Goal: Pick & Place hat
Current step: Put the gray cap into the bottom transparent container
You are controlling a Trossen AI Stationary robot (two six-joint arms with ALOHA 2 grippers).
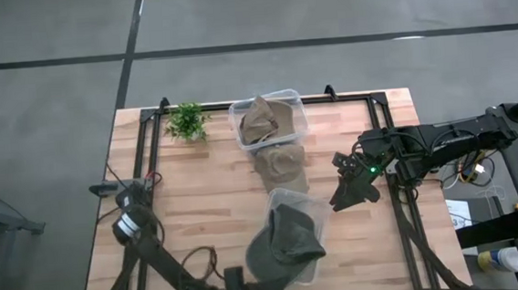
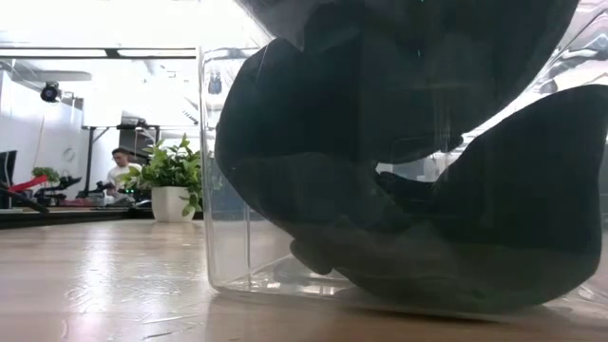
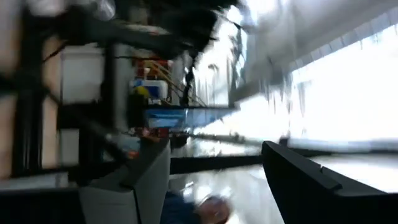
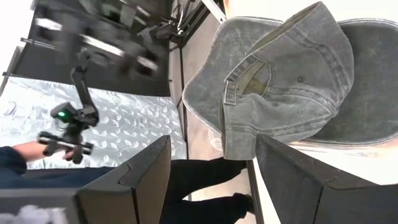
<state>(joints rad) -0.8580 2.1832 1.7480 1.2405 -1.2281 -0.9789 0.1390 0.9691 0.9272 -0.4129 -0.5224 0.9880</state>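
Observation:
A grey-green cap (image 1: 288, 239) lies partly inside a clear box (image 1: 316, 203) near the table's front middle. Its brim hangs over the box's left rim. In the low view the cap (image 2: 399, 190) fills the box (image 2: 211, 190). My right gripper (image 1: 340, 197) is open and empty, just right of the box; its wrist view shows the cap (image 4: 286, 81) beyond the fingers (image 4: 212, 146). My left gripper (image 1: 237, 282) is at the table's near edge, left of the cap's brim. It is open with nothing between its fingers (image 3: 216, 149).
A second clear box (image 1: 236, 119) at the far middle holds a tan cap (image 1: 265, 122). Another tan cap (image 1: 280, 162) lies on the table just in front of it. A small plant (image 1: 186, 121) stands at the far left. A person (image 2: 119, 166) sits in the room behind.

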